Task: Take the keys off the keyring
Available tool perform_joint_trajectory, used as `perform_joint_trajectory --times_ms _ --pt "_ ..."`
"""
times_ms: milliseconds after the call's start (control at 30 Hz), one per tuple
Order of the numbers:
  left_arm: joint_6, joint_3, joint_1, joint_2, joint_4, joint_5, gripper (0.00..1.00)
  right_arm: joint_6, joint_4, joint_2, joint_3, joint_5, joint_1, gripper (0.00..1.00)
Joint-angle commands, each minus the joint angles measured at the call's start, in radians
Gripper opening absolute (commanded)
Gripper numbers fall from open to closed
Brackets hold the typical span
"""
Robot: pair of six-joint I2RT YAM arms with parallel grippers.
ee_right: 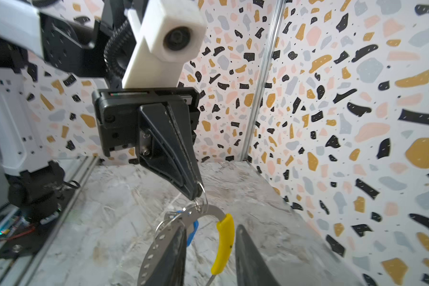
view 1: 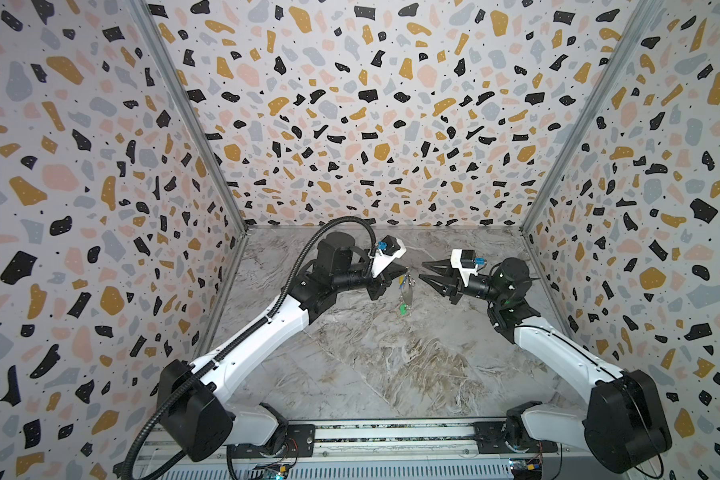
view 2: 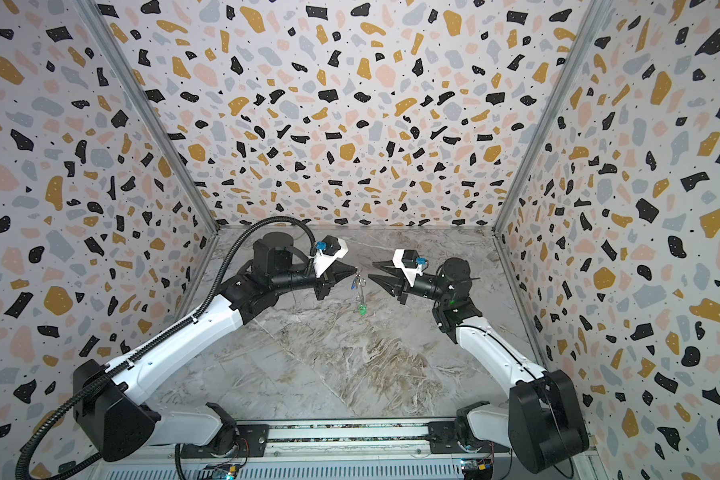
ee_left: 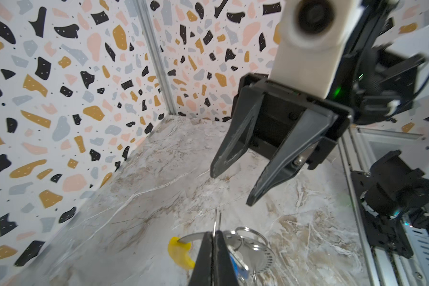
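Fingers (ee_right: 174, 153) of the left gripper (view 1: 404, 272) are fully closed, tips pinching a thin wire loop at the top of the keyring (ee_right: 152, 250). Right gripper (view 1: 422, 271) is partly spread with nothing between, tips just beside the bunch, not touching. Hidden bits: in the left wrist view its own closed fingers sit across the middle of the keyring, most of the blue tag (ee_left: 235, 262) is covered, and the bottom edge of the frame crops the rest. The right wrist view crops the ring's lower arc too, with one finger over the band. Keys (view 2: 361, 305): blades too small to separate in both top views, only the blue tag, green tag (view 2: 361, 310) and, in the top left one, the yellow sleeve read. Orientation: keyring hangs off the left tips at frame centre, edge-on in both top views, long axis top-to-bottom of frame, green tag at the lower end. Materials: flat silvery band with a row of punched holes, glossy curved yellow sleeve (ee_right: 224, 247) on one arc, thin split rings. Fingers are black, tapered, scuffed; bench (view 1: 350, 353) is marble-veined.
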Motion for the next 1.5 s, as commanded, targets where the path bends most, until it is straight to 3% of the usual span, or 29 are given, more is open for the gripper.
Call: perform_joint_trajectory --times_ms 0,167,433,900,1467 --pt "0.149 0.109 -0.019 0.037 -0.218 -0.094 0.0 -0.177 -0.242 -0.027 0.056 0.033 0.002 0.3" --pt "0.271 0.257 -0.035 0.108 -0.433 -0.159 0.0 -0.187 -0.252 -0.007 0.073 0.002 0.022 0.22" --pt "0.346 0.368 -0.055 0.16 -0.562 -0.192 0.0 -0.198 -0.241 0.028 0.074 0.023 0.078 0.21" --pt "0.354 0.305 -0.072 0.102 -0.496 -0.148 0.0 -0.09 -0.141 0.05 0.033 0.022 0.09 0.21" --pt "0.379 0.283 -0.087 0.099 -0.493 -0.136 0.0 -0.029 -0.078 0.07 0.023 -0.059 0.094 0.08"
